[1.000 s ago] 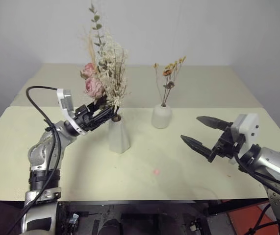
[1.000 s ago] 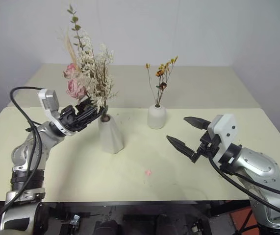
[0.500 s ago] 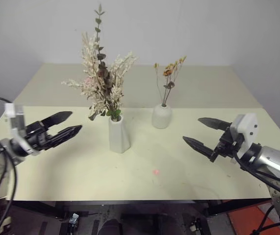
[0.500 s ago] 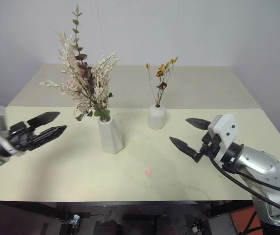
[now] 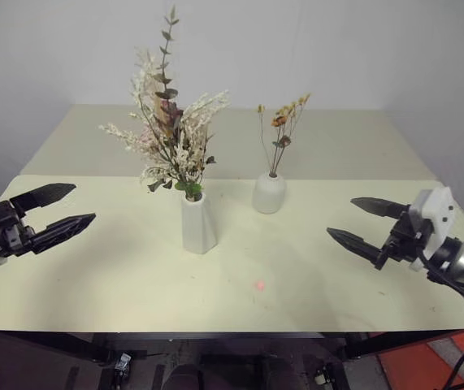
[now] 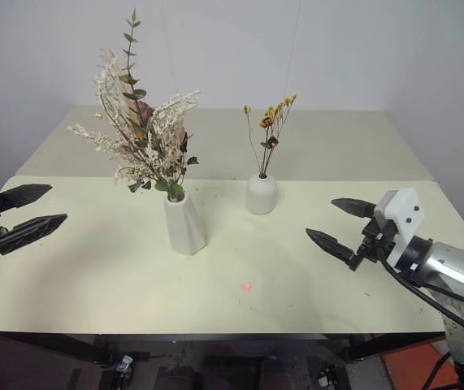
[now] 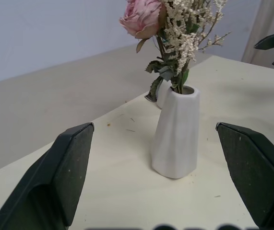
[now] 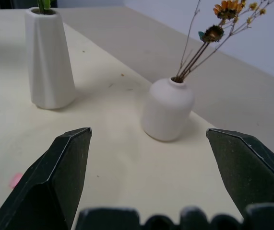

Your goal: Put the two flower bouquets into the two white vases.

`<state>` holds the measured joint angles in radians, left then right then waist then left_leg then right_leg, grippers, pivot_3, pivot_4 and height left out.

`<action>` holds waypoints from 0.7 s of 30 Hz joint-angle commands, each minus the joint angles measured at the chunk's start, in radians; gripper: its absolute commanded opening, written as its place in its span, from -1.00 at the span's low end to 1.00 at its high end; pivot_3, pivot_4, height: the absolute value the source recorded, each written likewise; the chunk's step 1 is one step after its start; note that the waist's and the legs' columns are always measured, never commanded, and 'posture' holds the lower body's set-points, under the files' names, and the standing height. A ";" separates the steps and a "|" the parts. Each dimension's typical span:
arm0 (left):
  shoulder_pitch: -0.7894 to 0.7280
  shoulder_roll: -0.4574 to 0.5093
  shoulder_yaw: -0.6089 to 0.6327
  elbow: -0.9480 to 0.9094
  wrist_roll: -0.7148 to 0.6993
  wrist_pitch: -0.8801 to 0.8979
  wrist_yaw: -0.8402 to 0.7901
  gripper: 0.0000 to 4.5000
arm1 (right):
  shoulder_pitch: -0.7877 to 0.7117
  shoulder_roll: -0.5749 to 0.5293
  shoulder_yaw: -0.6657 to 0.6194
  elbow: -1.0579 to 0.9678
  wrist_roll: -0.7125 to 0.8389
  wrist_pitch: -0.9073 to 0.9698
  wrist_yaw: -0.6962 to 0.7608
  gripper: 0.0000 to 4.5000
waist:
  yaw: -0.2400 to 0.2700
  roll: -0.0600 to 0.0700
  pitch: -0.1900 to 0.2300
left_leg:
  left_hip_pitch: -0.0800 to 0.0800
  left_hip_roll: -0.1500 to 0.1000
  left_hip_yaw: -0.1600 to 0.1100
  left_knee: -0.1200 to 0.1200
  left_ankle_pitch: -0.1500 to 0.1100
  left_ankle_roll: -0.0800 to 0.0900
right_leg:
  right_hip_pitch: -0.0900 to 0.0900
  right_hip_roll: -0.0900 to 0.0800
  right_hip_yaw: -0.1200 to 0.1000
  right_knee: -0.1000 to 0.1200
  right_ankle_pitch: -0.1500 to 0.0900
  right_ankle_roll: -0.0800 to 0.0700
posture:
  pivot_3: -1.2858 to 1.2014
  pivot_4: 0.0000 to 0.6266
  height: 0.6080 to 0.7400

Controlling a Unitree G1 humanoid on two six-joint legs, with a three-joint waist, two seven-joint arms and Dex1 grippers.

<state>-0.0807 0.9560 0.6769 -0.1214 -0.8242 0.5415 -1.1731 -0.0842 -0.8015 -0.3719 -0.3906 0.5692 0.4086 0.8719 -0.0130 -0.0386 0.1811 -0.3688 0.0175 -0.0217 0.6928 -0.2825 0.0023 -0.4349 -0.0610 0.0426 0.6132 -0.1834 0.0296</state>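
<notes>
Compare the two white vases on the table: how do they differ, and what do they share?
The tall tapered vase is faceted and widens toward its base; the short bulbous vase is round with a small mouth. The tall one holds the full pink-rose bouquet; the short one holds the thin yellow-orange sprig. Both are white, upright and untouched by either gripper.

A pale cream table (image 5: pixel 93 268) spans the foreground, its top lightly marked with small dark specks. A small pink spot (image 5: pixel 258 285) lies on it near the front edge, around the middle. Behind it stands a second table (image 5: pixel 353 138) of a darker, greyer beige, pushed up against the first, with a seam between them. A plain white wall (image 5: pixel 362 49) rises behind both.
</notes>
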 commanded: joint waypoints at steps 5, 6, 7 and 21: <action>-0.001 0.046 0.061 -0.040 -0.022 0.030 0.023 0.97 | 0.005 -0.040 -0.074 0.010 0.034 -0.016 0.045 1.00 | -0.004 0.000 0.000 | 0.000 0.000 0.000 0.000 0.000 0.000 | -0.001 0.000 0.000 0.000 0.000 0.000 | 0.03 -0.52 1.00; 0.018 0.049 0.079 -0.064 -0.029 0.045 0.028 0.97 | 0.007 -0.045 -0.076 0.026 0.033 -0.022 0.062 1.00 | -0.005 0.000 0.000 | 0.000 0.000 0.001 0.000 0.000 0.000 | 0.000 0.000 0.001 0.000 0.000 0.000 | 0.03 -0.52 1.00; 0.046 0.054 0.101 -0.085 -0.025 0.055 0.021 0.97 | 0.009 -0.047 -0.073 0.039 0.034 -0.018 0.071 1.00 | -0.006 0.000 0.000 | 0.000 0.000 0.000 0.000 0.000 0.000 | 0.000 0.000 0.001 0.000 0.000 0.000 | 0.03 -0.52 1.00; 0.273 0.088 0.430 -0.219 -0.024 0.190 0.053 0.97 | -0.119 -0.066 0.074 0.191 -0.025 -0.065 0.176 1.00 | -0.014 0.000 0.000 | 0.002 0.001 0.003 0.000 0.000 0.000 | 0.000 0.001 0.002 0.001 -0.002 0.002 | 0.03 -0.52 1.00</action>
<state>0.1840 1.0277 1.0561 -0.3065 -0.8532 0.7260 -1.1221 -0.1717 -0.8689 -0.3087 -0.2126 0.5521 0.3822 1.0271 -0.0270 -0.0381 0.1813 -0.3665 0.0190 -0.0185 0.6927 -0.2829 0.0028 -0.4352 -0.0598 0.0441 0.6146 -0.1857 0.0309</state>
